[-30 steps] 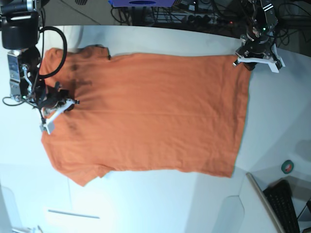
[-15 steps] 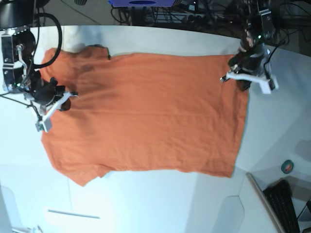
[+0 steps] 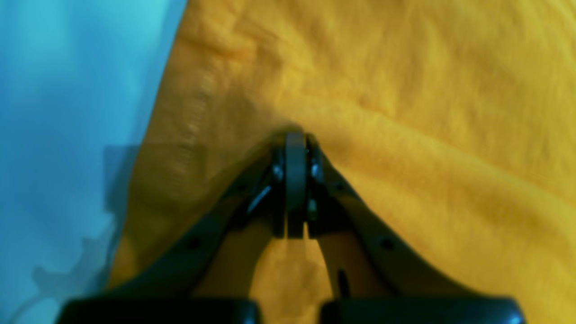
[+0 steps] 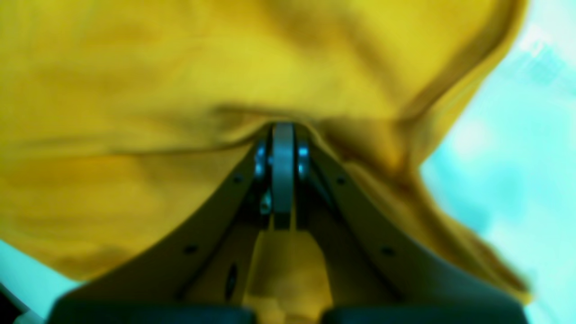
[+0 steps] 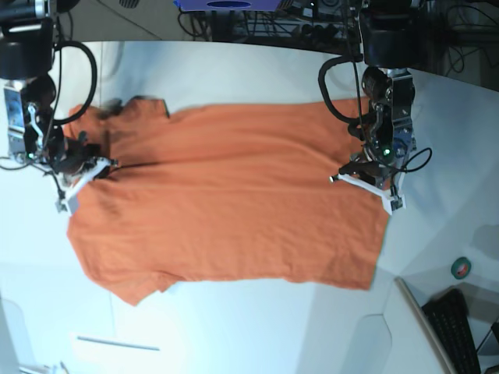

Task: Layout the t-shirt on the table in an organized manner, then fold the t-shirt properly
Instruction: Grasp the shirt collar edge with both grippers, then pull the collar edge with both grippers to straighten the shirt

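Observation:
The orange t-shirt [image 5: 234, 202] lies spread across the white table [image 5: 249, 335], its hem on the right and its sleeves on the left. Partway along the hem side, in from the edge, my left gripper [image 5: 366, 183] is shut on the cloth. In the left wrist view, the left gripper [image 3: 294, 139] has its jaws together and a ridge of t-shirt [image 3: 405, 90] pinched at the tip, beside the stitched hem. My right gripper [image 5: 82, 173] is shut on the shoulder end. The right wrist view shows that gripper [image 4: 283, 130] closed, with t-shirt [image 4: 135, 67] gathered at its tip.
A dark keyboard [image 5: 456, 331] and a green tape roll [image 5: 462, 269] sit at the right near corner. Cables [image 5: 296, 23] and a blue object [image 5: 226, 4] lie beyond the table's far curved edge. The two arm bodies rise over the shirt's far corners.
My left gripper moved inward and toward the near side, then closed on the cloth. The shirt's far edge has shifted nearer. The right gripper stayed shut and moved little.

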`<state>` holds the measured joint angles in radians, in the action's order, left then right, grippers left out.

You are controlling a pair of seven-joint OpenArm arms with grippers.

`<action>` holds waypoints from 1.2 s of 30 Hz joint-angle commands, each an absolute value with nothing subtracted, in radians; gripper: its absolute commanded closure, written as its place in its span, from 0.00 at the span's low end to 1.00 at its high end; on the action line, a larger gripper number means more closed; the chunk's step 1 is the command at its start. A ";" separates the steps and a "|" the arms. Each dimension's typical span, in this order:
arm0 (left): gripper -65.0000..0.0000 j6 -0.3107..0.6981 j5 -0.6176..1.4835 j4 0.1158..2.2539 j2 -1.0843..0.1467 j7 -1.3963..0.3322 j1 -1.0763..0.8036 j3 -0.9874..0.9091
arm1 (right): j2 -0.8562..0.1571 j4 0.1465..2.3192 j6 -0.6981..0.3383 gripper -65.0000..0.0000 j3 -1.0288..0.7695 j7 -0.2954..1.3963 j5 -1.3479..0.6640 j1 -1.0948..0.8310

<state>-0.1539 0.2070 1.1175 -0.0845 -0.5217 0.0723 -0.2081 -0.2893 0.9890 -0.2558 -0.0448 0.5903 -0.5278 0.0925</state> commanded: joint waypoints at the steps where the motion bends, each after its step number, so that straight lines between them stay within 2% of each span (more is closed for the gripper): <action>1: 1.00 -0.154 0.202 1.099 -0.087 -0.524 0.116 -0.206 | -0.306 0.944 -0.225 1.00 -0.047 0.593 -0.463 0.127; 6: 1.00 -0.154 0.202 0.989 -0.079 -0.522 0.249 -0.206 | -0.308 0.871 -0.228 1.00 -0.056 0.561 -0.420 0.205; 10: 1.00 -0.154 0.213 1.056 -0.079 -0.527 0.240 -0.166 | -0.312 0.977 -0.232 1.00 -0.058 0.613 -0.421 0.165; 17: 1.00 -0.148 0.232 1.451 -0.081 -0.529 -0.054 -0.243 | -0.265 1.442 -0.232 1.00 -0.206 0.628 -0.423 -0.090; 20: 1.00 -0.047 0.375 1.561 -0.088 -0.529 -0.202 -0.318 | -0.226 1.572 -0.232 1.00 -0.312 0.630 -0.423 -0.176; 24: 1.00 0.027 0.568 1.592 -0.090 -0.527 -0.346 -0.423 | -0.176 1.630 -0.243 1.00 -0.441 0.699 -0.423 -0.223; 25: 1.00 0.051 0.599 1.592 -0.090 -0.526 -0.372 -0.435 | -0.163 1.632 -0.271 0.94 -0.476 0.716 -0.423 -0.225; 26: 1.00 0.082 0.627 1.592 -0.090 -0.524 -0.394 -0.443 | -0.147 1.627 -0.309 0.79 -0.512 0.725 -0.423 -0.225; 27: 0.93 0.107 0.645 1.589 -0.087 -0.524 -0.409 -0.449 | -0.133 1.626 -0.354 0.67 -0.550 0.730 -0.423 -0.225; 29: 0.64 0.137 0.676 1.572 -0.082 -0.524 -0.426 -0.461 | -0.096 1.626 -0.453 0.42 -0.634 0.745 -0.423 -0.225; 30: 0.51 0.154 0.684 1.552 -0.082 -0.522 -0.424 -0.461 | -0.081 1.626 -0.499 0.33 -0.671 0.757 -0.423 -0.222; 31: 0.40 0.173 0.687 1.521 -0.084 -0.522 -0.420 -0.461 | -0.073 1.624 -0.544 0.27 -0.700 0.769 -0.423 -0.220; 32: 0.35 0.191 0.687 1.495 -0.084 -0.522 -0.407 -0.461 | -0.068 1.623 -0.575 0.26 -0.719 0.777 -0.423 -0.220; 33: 0.33 0.208 0.687 1.468 -0.085 -0.522 -0.387 -0.461 | -0.065 1.621 -0.599 0.26 -0.731 0.783 -0.423 -0.219; 36: 0.37 0.228 0.687 1.386 -0.085 -0.522 -0.351 -0.461 | -0.067 1.586 -0.624 0.31 -0.740 0.782 -0.423 -0.219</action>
